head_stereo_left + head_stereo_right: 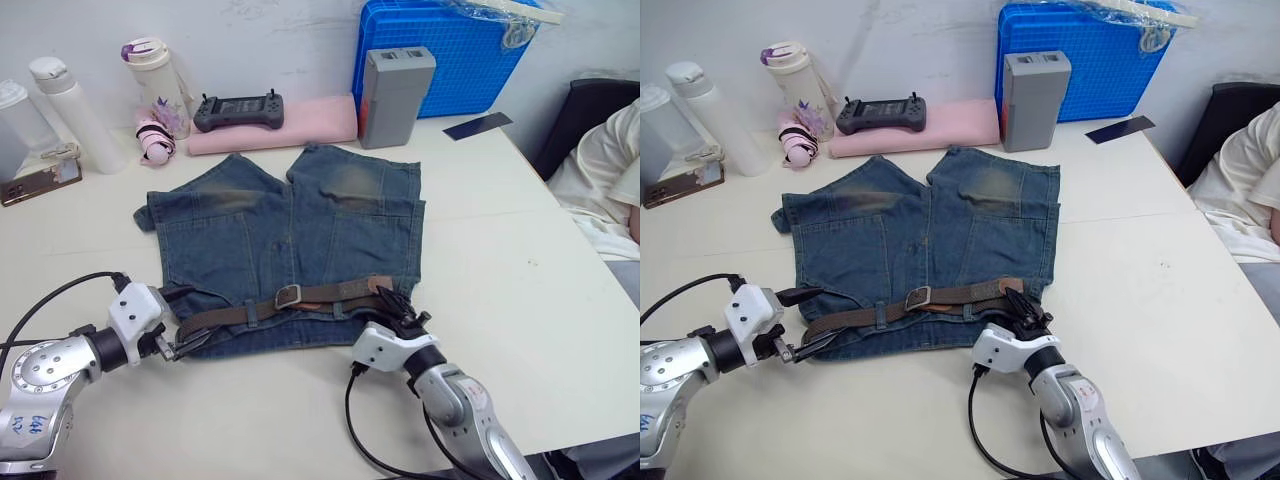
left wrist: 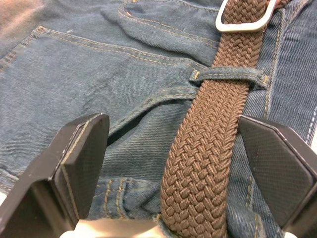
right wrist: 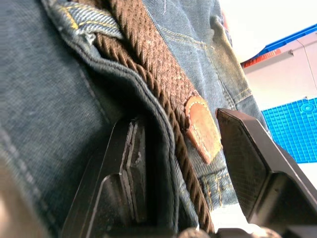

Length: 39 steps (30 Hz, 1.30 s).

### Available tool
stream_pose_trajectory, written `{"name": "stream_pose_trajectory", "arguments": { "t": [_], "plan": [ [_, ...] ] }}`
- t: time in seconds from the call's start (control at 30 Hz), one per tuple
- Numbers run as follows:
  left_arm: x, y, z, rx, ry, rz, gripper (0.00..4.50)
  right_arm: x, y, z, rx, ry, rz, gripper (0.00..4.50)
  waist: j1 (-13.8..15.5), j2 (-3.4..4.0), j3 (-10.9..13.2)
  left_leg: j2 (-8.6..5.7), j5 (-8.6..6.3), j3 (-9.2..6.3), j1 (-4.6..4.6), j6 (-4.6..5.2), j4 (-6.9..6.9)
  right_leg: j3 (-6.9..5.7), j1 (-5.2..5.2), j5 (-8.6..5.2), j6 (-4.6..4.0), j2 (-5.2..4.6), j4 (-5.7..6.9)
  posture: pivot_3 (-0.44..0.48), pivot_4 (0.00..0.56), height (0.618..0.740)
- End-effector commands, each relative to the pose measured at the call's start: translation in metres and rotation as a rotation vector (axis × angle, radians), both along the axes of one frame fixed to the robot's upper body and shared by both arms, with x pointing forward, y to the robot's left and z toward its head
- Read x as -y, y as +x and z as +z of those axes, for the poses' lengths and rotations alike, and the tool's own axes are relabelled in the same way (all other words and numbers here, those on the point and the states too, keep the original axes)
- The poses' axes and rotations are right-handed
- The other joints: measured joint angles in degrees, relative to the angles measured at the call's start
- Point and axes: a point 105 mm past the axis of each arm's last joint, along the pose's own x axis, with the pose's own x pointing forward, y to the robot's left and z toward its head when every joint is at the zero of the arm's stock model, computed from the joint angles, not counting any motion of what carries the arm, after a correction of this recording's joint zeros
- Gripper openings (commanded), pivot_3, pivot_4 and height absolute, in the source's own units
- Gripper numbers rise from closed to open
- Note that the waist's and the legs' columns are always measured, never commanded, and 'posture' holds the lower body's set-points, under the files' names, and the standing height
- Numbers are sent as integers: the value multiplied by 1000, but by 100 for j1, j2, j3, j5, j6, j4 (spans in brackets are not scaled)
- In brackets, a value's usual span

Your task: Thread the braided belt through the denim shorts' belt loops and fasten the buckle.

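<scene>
The denim shorts (image 1: 290, 230) lie flat on the white table (image 1: 520, 270), waistband toward me. The braided belt (image 1: 330, 295) runs along the waistband under a belt loop (image 2: 228, 75), and the silver buckle (image 1: 288, 295) rests near the middle. My left gripper (image 1: 183, 322) is open at the belt's left end, its fingers (image 2: 81, 158) standing either side of the strap. My right gripper (image 1: 402, 308) is open at the right end of the waistband, straddling the belt's tan leather tip (image 3: 203, 126) and a fold of denim.
A pink folded cloth (image 1: 300, 125) with a handheld controller (image 1: 238, 110) on it lies behind the shorts. A grey box (image 1: 393, 95) and a blue crate (image 1: 450, 50) stand at the back right, bottles (image 1: 75, 115) at the back left. A person (image 1: 610, 180) sits at the right edge.
</scene>
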Motion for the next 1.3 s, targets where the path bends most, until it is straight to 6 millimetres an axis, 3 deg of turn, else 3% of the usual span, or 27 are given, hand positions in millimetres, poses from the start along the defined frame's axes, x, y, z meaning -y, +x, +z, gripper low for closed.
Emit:
{"name": "stream_pose_trajectory", "arguments": {
  "t": [0.03,0.1,0.2,0.23,0.47,0.6,0.83,1.3],
  "plan": [
    [0,2,4,17,13,-10,4500,6,-6,-15,-53,-42,-12,2168,0,1,1,0,0,0,0,0,0,0,0,0,0,0,0,0,150,727],
    [0,2,5,18,14,-11,4500,6,-6,-12,-41,-39,-14,1706,1,4,3,1,-1,0,0,-1,0,0,-1,0,0,1,0,0,150,727],
    [0,3,5,18,13,-11,4500,6,-7,-11,-33,-37,-18,293,-1,11,7,0,-1,0,-4,0,-1,0,-5,0,0,1,-1,0,150,727],
    [0,3,5,19,13,-12,4500,6,-7,-10,-32,-36,-19,53,0,11,7,0,-1,0,-5,0,0,0,-6,0,0,1,-1,0,150,727],
    [0,2,7,26,24,-23,4500,6,-11,-14,-40,-37,-17,53,4,12,8,0,-1,0,-4,0,0,0,-5,0,0,0,-1,0,150,727],
    [-1,0,18,65,49,-55,4500,4,-11,-18,-60,-30,-18,53,4,12,8,0,-2,0,-4,0,-1,-1,-5,0,0,1,-2,0,150,727],
    [4,-18,16,-49,72,-183,4500,0,-11,-23,-80,-20,-10,53,-6,14,9,1,-3,0,-3,0,-3,1,-5,0,0,1,-4,0,150,727],
    [6,10,7,44,189,-122,4500,-1,-11,-25,-99,-10,-14,53,-16,13,8,2,-4,0,-2,-1,-10,4,-9,0,-1,5,-3,0,150,727]
  ]
}}
